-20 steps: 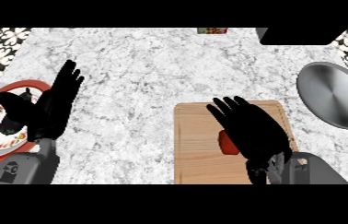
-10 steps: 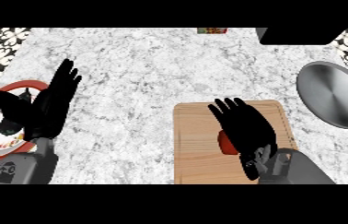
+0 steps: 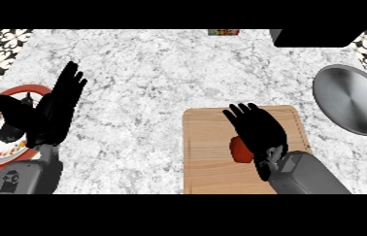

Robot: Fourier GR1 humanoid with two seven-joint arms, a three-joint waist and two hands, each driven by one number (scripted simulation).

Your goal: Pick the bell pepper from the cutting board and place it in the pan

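Over the last second my right robot hand (image 3: 257, 129) has come lower over the pepper (image 3: 241, 150). A second ago its fingertips reached near the board's far edge; now they still do, and the palm sits right above the red shape. Its fingers are still straight and spread, not curled, so I count it as open and holding nothing. To me that means the reach is nearly done and the grasp itself has not begun (the closing of the fingers is the step I expect next).

The pepper shows only as a small red patch at the left side of the palm, lying on the board about midway along it; the rest is hidden under the hand, so I cannot tell its shape or which way it lies. Whether the hand touches it I cannot tell either.

The pan (image 3: 344, 101) lies at the bench's (image 3: 158, 75) right edge, well apart from the board, with nothing in the part I can see.

My left robot hand (image 3: 56, 109) rests open near the left edge, fingers up, beside a red-rimmed plate (image 3: 22, 92), and has not moved.
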